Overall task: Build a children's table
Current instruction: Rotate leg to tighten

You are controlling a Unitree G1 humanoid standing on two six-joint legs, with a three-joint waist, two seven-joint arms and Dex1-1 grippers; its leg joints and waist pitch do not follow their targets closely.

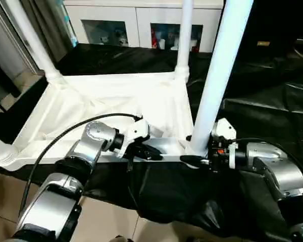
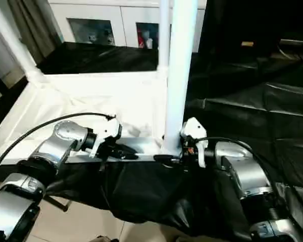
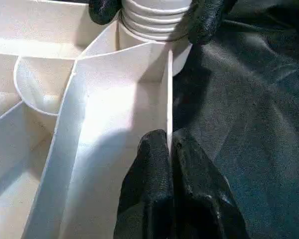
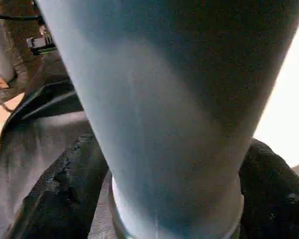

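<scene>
On the bench: a black plastic sheet (image 1: 252,116) covers it, and the all-white plastic children's table top (image 1: 116,101) lies upside down on the sheet, ribbed underside up.
Legs: long round white tube legs stand up from the corner sockets; the near right leg (image 1: 217,75) rises just in front of the right arm, with others at the far right (image 1: 184,35) and far left (image 1: 28,38) corners.
Left end effector (image 3: 168,149): its two black fingers are pinched together on the thin white near rim (image 3: 168,89) of the top, one finger on each side of the wall.
Right end effector (image 1: 194,160): its black fingers (image 4: 65,199) stand apart on either side of the near right leg's base, where the flared end meets the socket; they lie against the tube.
Behind: a white cabinet with glass doors (image 1: 141,25).
</scene>
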